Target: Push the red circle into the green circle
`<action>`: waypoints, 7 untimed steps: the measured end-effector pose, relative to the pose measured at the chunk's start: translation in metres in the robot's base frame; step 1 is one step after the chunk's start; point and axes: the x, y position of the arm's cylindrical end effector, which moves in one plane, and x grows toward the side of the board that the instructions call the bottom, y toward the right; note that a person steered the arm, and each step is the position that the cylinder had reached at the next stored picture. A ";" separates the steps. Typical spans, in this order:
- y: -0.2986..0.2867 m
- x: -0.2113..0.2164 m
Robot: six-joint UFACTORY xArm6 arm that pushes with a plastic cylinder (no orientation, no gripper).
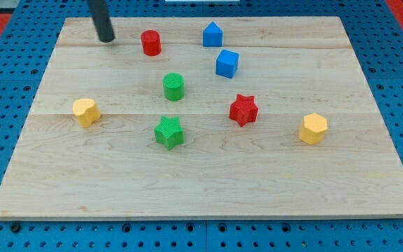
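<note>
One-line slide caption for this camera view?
My tip sits left of the red circle, with the green circle below.

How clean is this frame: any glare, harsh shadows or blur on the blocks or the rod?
Camera view: lighting is even and soft, with no glare on the pale wooden board; the red cylinder block and the green cylinder block cast only faint, short shadows; block edges are sharp; my tip, at the view's left of the red cylinder, looks slightly soft but not smeared.
</note>
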 end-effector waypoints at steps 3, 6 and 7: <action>0.073 -0.008; 0.062 0.065; 0.052 0.021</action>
